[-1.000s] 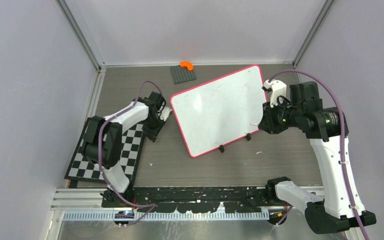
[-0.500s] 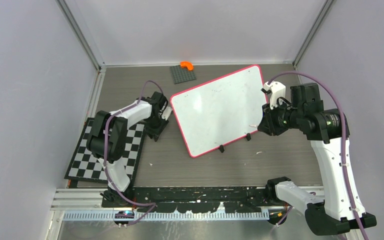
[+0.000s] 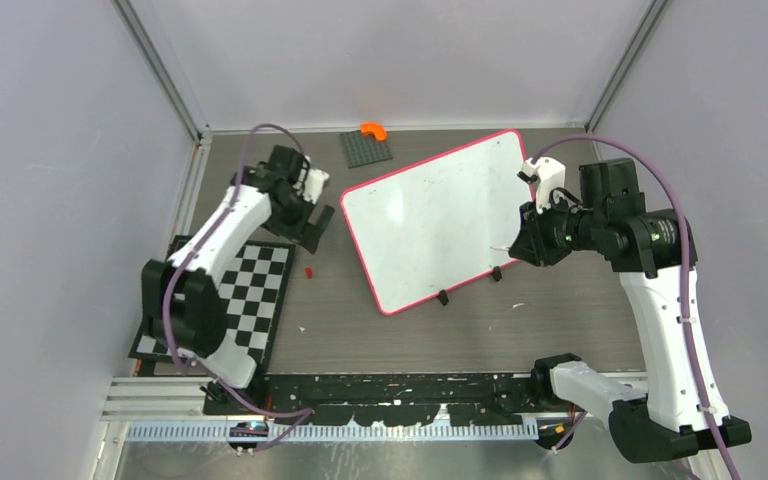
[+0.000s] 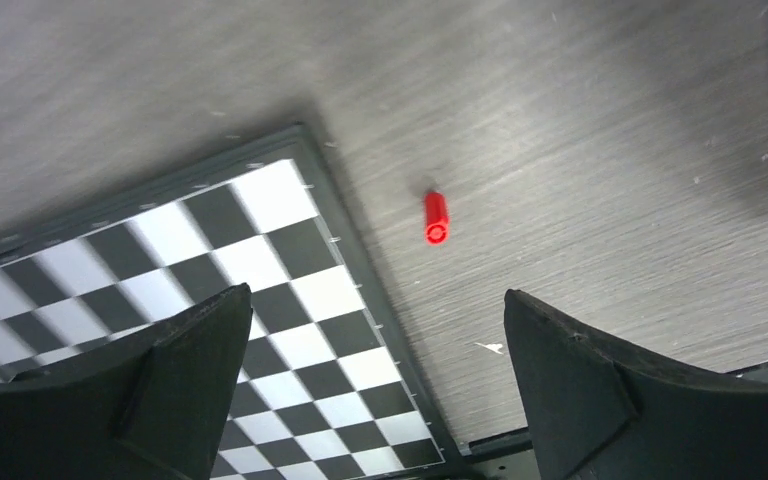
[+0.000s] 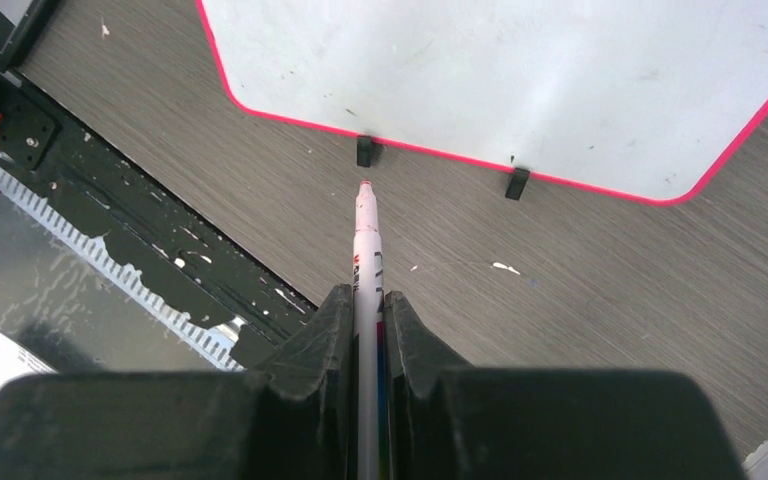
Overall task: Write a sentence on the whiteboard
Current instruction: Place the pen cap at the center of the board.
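Observation:
The whiteboard [image 3: 430, 215] lies flat mid-table, white with a pink-red rim [image 5: 290, 118] and two black clips [image 5: 364, 151] on its near edge. No sentence is in view on its face. My right gripper [image 3: 518, 246] hovers over the board's right edge, shut on a white marker [image 5: 365, 240] whose red tip points past the clips. My left gripper [image 3: 312, 228] stands open and empty left of the board, above the corner of the checkerboard mat [image 4: 210, 290]. A small red cap [image 4: 436, 217] lies loose on the table below it, also seen from above as a red cap [image 3: 308, 271].
A grey studded plate [image 3: 366, 148] with an orange piece [image 3: 373, 130] sits at the back. The checkerboard mat [image 3: 230, 300] lies at the left. A black rail [image 3: 400, 385] runs along the near edge. Walls close in on three sides.
My left gripper has opened and swung up and back-left from beside the board's left edge. The red cap now lies on the table. The right gripper shifted slightly.

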